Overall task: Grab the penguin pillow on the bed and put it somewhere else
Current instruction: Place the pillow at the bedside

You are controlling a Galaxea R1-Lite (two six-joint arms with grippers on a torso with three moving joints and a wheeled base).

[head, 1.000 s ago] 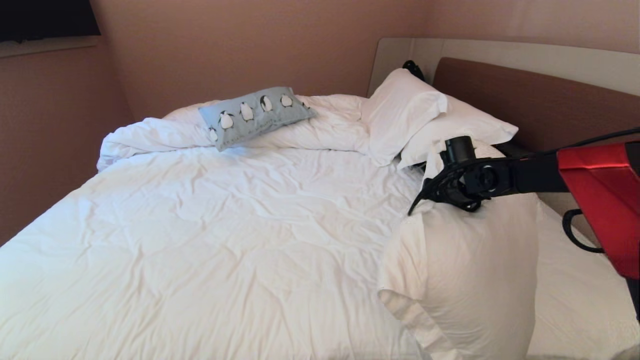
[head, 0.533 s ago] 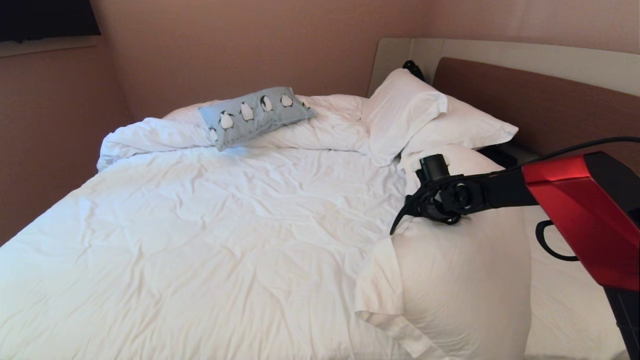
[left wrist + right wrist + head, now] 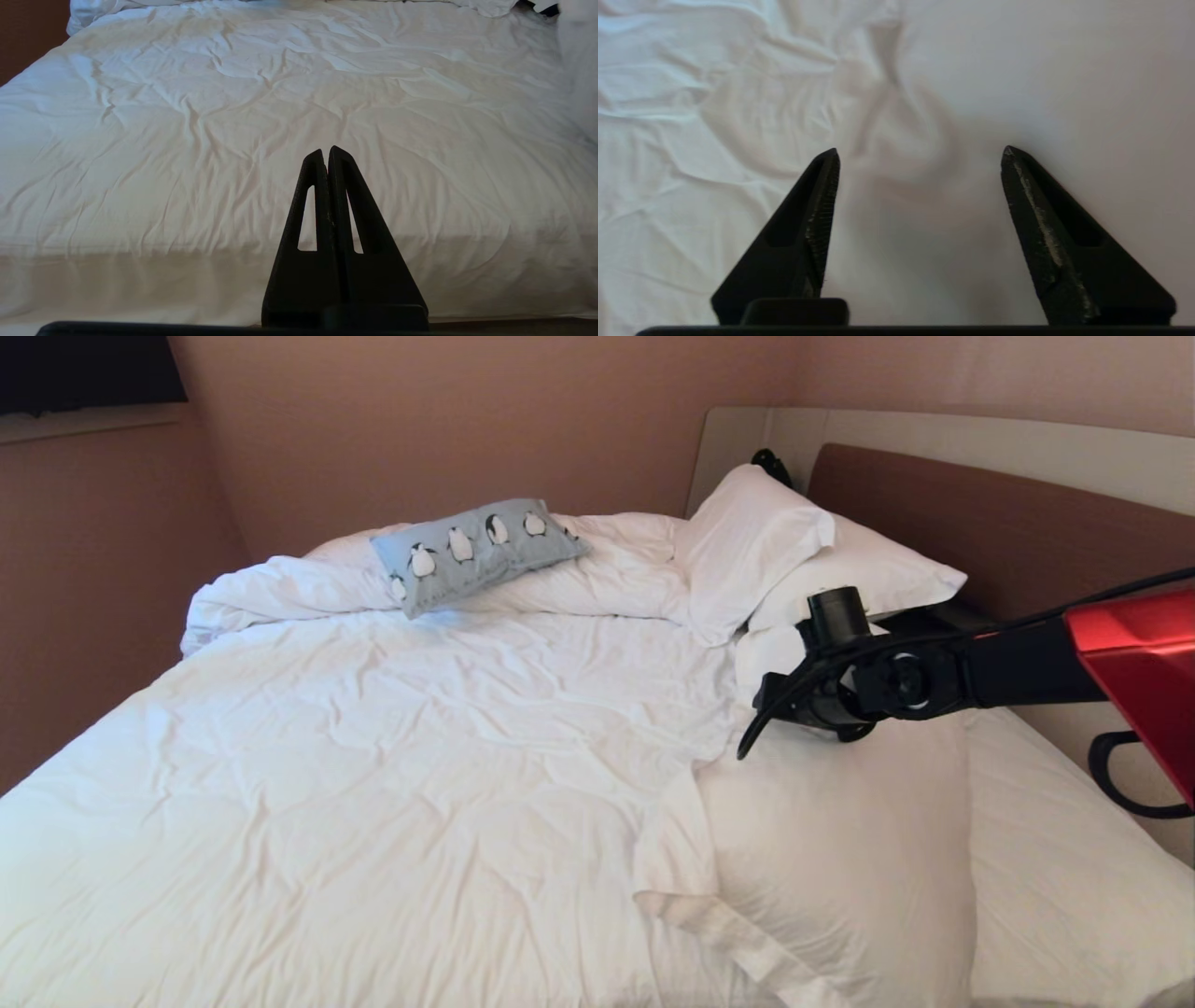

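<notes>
Spread now, right gripper releasing white pillow at four o'clock; penguin pillow untouched at eleven o'clock.

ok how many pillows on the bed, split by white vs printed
white pillows: 3 (large one near the right gripper, two stacked by the headboard)
penguin pillow: 1
total: 4
</notes>
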